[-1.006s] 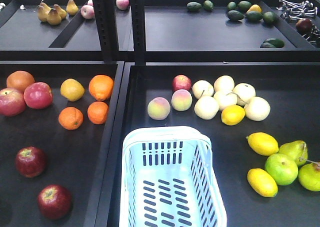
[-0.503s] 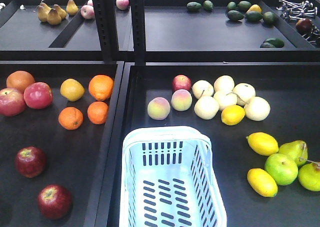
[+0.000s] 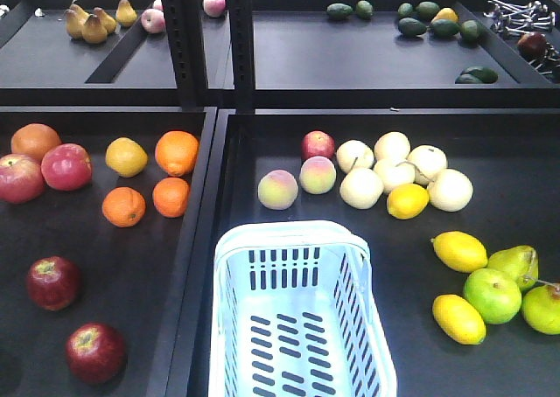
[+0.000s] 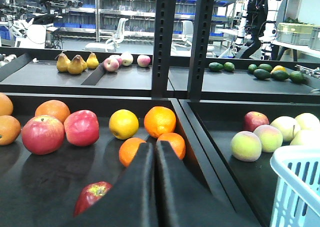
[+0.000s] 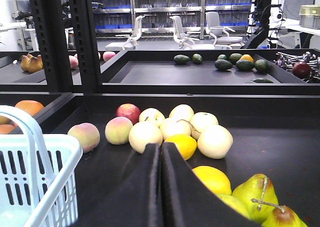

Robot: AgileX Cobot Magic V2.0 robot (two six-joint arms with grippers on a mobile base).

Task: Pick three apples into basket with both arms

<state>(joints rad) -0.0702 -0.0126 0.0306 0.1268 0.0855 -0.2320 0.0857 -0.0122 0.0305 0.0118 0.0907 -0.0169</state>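
Note:
Two dark red apples lie in the left tray, one [image 3: 54,282] behind the other [image 3: 95,351]. A third red apple [image 3: 318,144] sits in the right tray behind two peaches. The pale blue-white basket [image 3: 302,237] stands empty at the front of the right tray. Neither arm shows in the front view. My left gripper [image 4: 155,146] is shut on nothing above the left tray, with one dark red apple [image 4: 91,197] low to its left, half hidden by a finger. My right gripper [image 5: 160,147] is shut and empty, with the basket [image 5: 45,152] to its left and the red apple [image 5: 128,112] far ahead.
Two pink-red apples [image 3: 66,166], oranges [image 3: 177,152] and a lemon [image 3: 127,156] fill the left tray's back. Pale pears [image 3: 394,174], lemons [image 3: 459,251] and green fruit [image 3: 493,295] lie right of the basket. A raised divider [image 3: 199,240] splits the trays. An upper shelf holds pears and avocados.

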